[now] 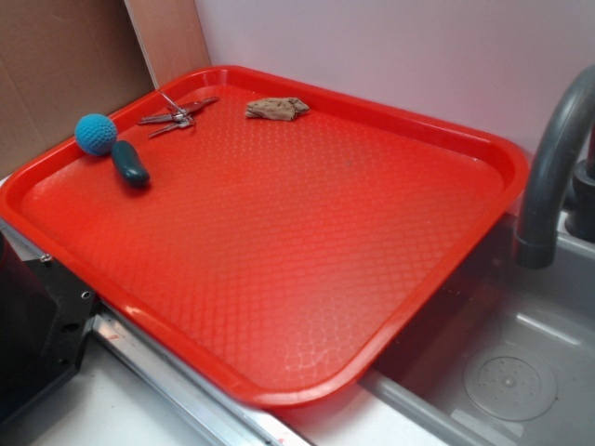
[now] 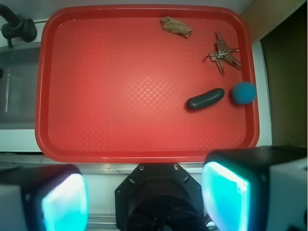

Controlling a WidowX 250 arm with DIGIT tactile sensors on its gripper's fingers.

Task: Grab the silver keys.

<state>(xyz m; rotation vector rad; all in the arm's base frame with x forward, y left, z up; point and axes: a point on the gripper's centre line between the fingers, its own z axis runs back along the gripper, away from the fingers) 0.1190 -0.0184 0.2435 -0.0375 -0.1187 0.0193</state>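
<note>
Wrist view: gripper [image 2: 144, 197] sat above the near counter edge, off the tray, its two glowing cyan pads [image 2: 65, 202] spread wide apart with nothing between them — jaws apart, empty.

Silver keys [image 2: 223, 54] lay flat on the red tray [image 2: 96, 144], in the tray corner toward the counter's far right corner in this view. Thin grey metal blades fanned off one ring; the bunch's long axis ran roughly along the tray's right rim, with one thin piece sticking out crosswise. In the exterior view the keys [image 1: 177, 113] lay fanned near the tray's rear left rim, blades pointing toward the back wall side.

Tray [image 1: 279, 232]: glossy plastic, diamond-embossed floor, raised rounded rim.

Blue ball [image 2: 243, 92]: fuzzy, knitted-looking, just beside the tray's right rim, near the keys but apart from them. Dark green oblong [image 2: 206, 98]: smooth, rounded ends, just beside the ball. Brown rag lump [image 2: 176, 26]: crumpled, near the far rim, well apart from the keys.

Grey faucet [image 1: 553, 167] curved over the metal sink [image 1: 502, 372] at the counter's other end.
</note>
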